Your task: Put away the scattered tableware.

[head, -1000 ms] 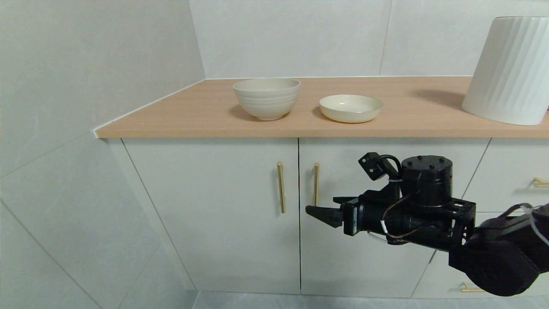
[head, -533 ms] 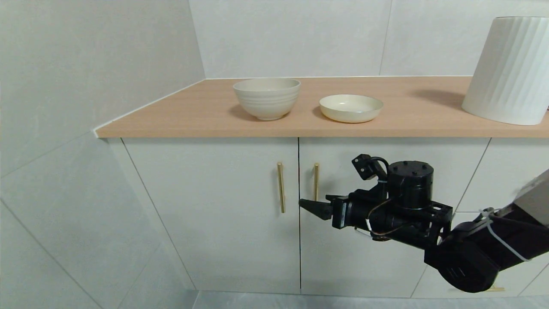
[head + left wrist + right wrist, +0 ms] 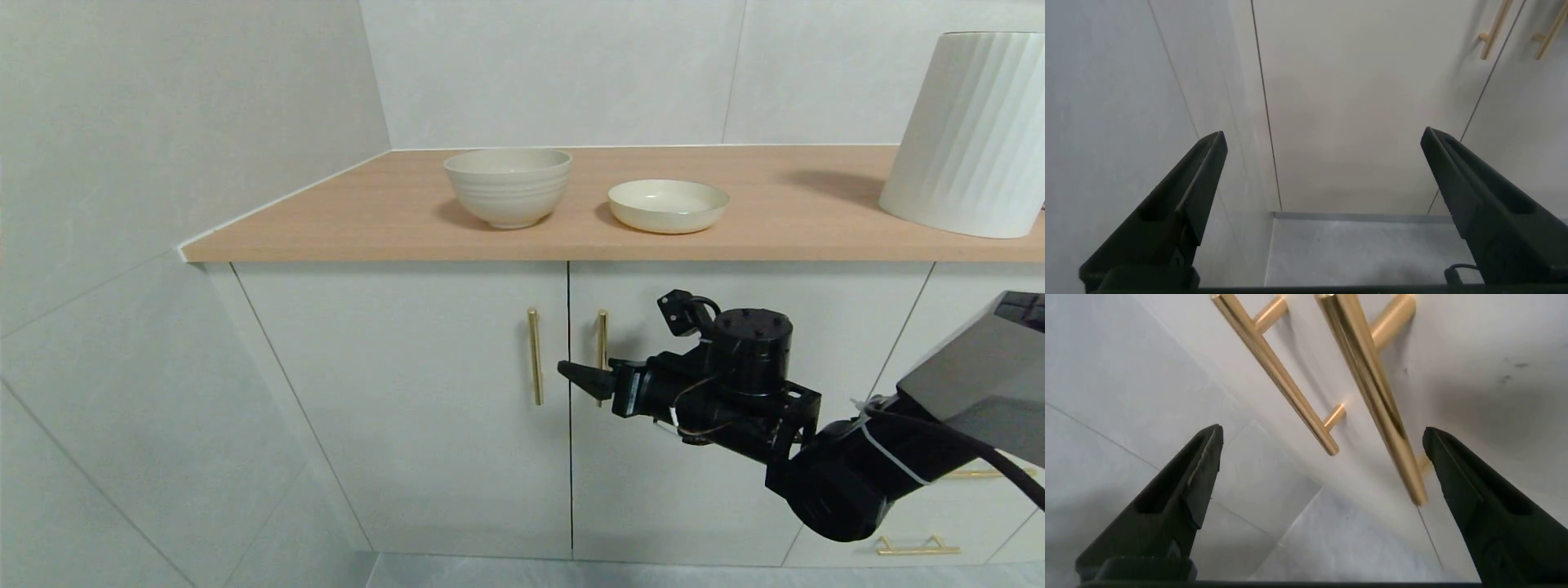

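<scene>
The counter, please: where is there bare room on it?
On the counter, bare wood lies left of the bowl, and between the plate and the white vessel. Between bowl and plate it is tight.

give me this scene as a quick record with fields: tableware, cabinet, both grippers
tableware: bowl and shallow dish, upright and apart on the countertop
other item: white ribbed container at the countertop's right end
cabinet: doors shut, gold handles side by side
right gripper: fingers open, empty, level with the gold handles and close in front of them; contact cannot be told
left gripper: fingers open, empty, facing the cabinet front low down, near the floor
task state: nothing put away yet
</scene>
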